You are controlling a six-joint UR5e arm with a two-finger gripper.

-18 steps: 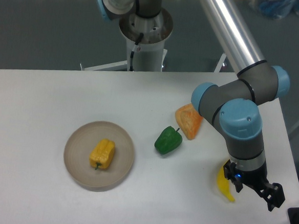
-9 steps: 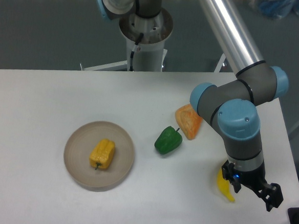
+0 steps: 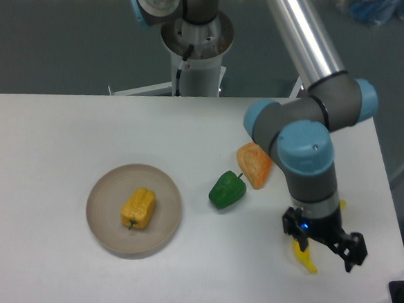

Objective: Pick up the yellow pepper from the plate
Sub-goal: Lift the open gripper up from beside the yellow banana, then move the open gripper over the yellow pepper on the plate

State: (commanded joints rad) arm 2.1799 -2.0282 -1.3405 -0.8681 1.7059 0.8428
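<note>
The small blocky yellow-orange bell pepper (image 3: 138, 208) lies on its side in the middle of the round shallow beige-grey plate (image 3: 107, 187), its short dark stem pointing toward the near edge of the white table (image 3: 65, 128). Taking the plate as the landmark, everything else sits to its right: a glossy green bell pepper (image 3: 227, 190) rests on the table a short way off, apart from the rim, and just beyond it, slightly farther back, lies an orange wedge-shaped piece (image 3: 254, 164), close to the green pepper but not clearly touching it. Much farther from the plate, near the table's right front, the black two-finger gripper (image 3: 323, 247) hangs at the end of the grey and blue arm (image 3: 306, 155), well apart from the yellow pepper. Its fingers are spread with a visible gap between them and nothing held. A long curved yellow banana (image 3: 304, 257) lies on the table directly beneath the gripper, partly hidden by it; whether the fingers touch the banana cannot be told from this view
</note>
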